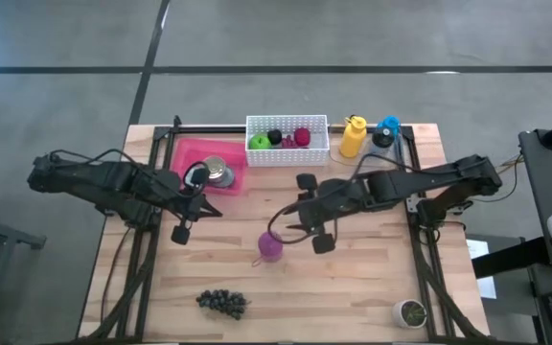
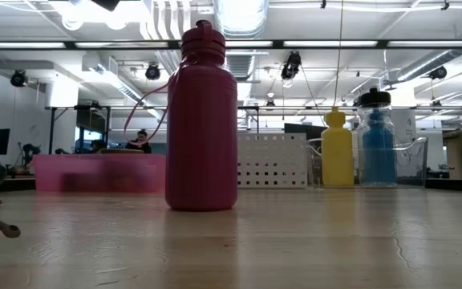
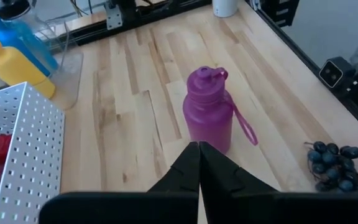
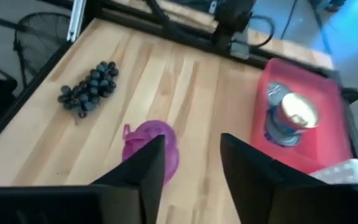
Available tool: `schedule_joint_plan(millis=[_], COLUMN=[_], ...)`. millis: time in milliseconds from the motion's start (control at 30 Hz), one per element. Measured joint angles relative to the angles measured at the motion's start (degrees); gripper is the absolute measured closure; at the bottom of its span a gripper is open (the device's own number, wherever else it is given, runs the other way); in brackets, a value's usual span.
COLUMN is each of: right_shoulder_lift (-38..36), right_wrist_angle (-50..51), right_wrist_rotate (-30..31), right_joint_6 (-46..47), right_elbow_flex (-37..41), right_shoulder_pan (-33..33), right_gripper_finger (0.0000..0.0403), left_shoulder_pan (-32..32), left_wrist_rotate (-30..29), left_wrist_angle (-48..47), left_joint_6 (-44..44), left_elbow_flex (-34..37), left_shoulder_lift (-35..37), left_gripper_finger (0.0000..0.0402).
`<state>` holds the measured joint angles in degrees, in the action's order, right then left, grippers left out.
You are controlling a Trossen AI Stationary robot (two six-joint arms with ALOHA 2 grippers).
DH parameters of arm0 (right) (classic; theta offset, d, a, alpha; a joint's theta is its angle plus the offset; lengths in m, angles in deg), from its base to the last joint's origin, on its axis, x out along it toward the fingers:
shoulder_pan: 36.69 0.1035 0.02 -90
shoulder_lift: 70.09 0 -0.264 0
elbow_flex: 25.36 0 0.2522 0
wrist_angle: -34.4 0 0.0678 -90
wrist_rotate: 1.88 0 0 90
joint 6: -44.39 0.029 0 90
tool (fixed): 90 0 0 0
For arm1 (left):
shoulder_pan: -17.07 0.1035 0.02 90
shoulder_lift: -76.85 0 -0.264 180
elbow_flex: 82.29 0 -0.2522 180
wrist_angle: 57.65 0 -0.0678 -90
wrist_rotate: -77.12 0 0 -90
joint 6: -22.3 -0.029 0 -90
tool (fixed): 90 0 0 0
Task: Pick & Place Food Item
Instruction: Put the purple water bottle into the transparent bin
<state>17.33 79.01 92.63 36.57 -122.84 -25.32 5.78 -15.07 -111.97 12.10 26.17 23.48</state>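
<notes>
Purple bottle (image 2: 201, 120) is stood upright mid-table, strap dangling, untouched. Right gripper (image 1: 309, 233) is parted just beside it; left gripper (image 1: 182, 218) is clenched, empty. Grapes (image 1: 222, 302) sit near the front edge, pink tray (image 1: 192, 151) behind.

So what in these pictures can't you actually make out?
- White basket, high view: the items inside are too small to name.
- Pink tray, low view: blurred, its contents are behind its wall.
- Grapes, low view: cut off by the picture's edge.
- Purple bottle, right wrist view: partly behind a dark finger.
</notes>
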Motion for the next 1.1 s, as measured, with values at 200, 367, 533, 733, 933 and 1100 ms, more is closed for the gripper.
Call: schedule_joint_plan(millis=[200,367,533,733,933,1100], right_shoulder_lift=[4.2,7.3,9.1,11.2,12.3,12.1], right_wrist_angle=[-1.1,-4.9,-7.8,-10.2,-10.6,-10.9], right_wrist_rotate=[-9.1,-10.1,-11.2,-14.0,-14.0,-14.0], right_joint_6=[-1.0,-3.3,-3.9,-4.1,-3.8,-3.8], right_elbow_flex=[0.0,0.0,0.0,0.0,0.3,0.4], right_shoulder_pan=[-0.2,-0.3,-1.3,-2.0,-2.4,-2.4], right_gripper_finger=[0.0229,0.0223,0.0223,0.0227,0.0239,0.025], left_shoulder_pan=[0.0,0.0,0.0,0.0,0.0,0.0], left_wrist_rotate=[0.0,0.0,0.0,0.0,0.0,0.0], left_wrist_angle=[0.3,0.6,0.6,0.6,0.5,0.5], left_joint_6=[0.0,0.0,0.0,0.0,0.0,0.0], left_elbow_flex=[0.0,0.0,0.0,0.0,0.0,0.0], left_shoulder_lift=[0.0,0.0,0.0,-0.1,-0.1,-0.1], left_gripper_finger=[0.0395,0.0393,0.0393,0.0392,0.0392,0.0392])
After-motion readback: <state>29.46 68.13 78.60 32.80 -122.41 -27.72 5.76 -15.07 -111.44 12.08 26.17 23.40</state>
